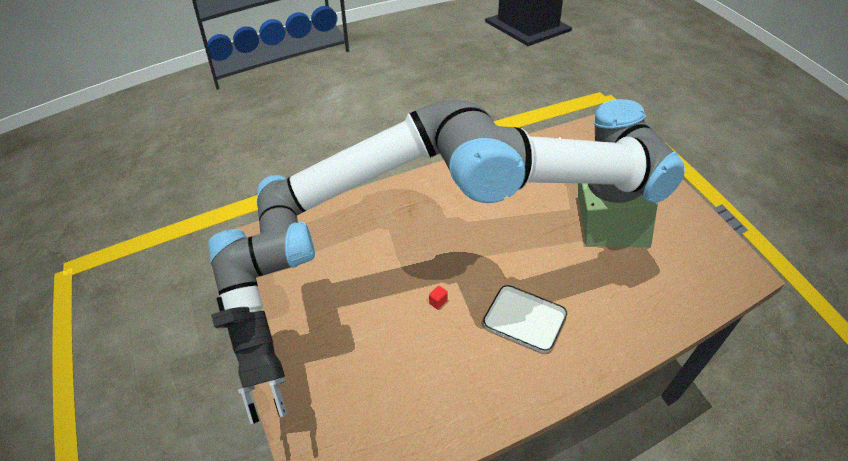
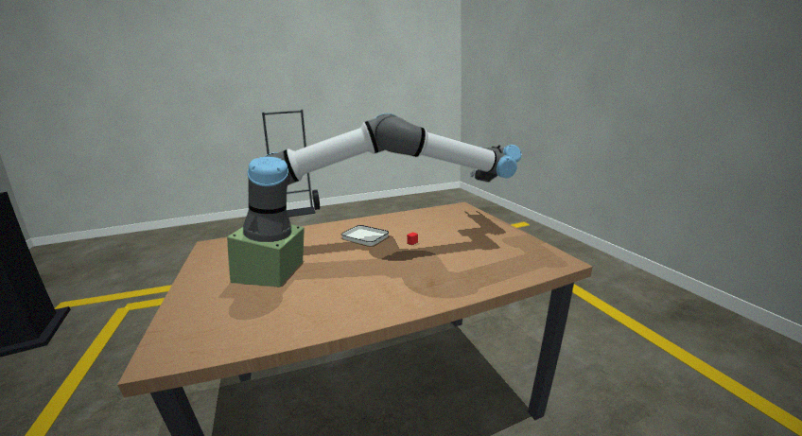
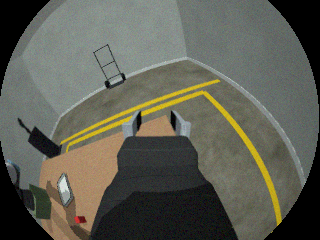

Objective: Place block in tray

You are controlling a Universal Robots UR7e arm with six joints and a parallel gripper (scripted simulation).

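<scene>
A small red block point(image 1: 438, 296) point(image 2: 412, 238) point(image 3: 80, 219) lies on the wooden table point(image 1: 416, 385) point(image 2: 348, 307), a little to the left of the white tray point(image 1: 499, 328) point(image 2: 365, 240) point(image 3: 64, 188) in the top view. The tray is empty. My gripper point(image 1: 266, 404) point(image 3: 156, 116) is open and empty. It hangs over the table's left edge, far from the block and the tray. In the exterior view only the wrist point(image 2: 503, 162) shows, high above the far end of the table.
The arm stands on a green base point(image 1: 618, 224) point(image 2: 264, 260) at the table's far right corner. Yellow floor tape point(image 1: 148, 236) runs around the table. A shelf with blue discs point(image 1: 270, 31) and a dark pedestal point(image 1: 529, 7) stand farther off.
</scene>
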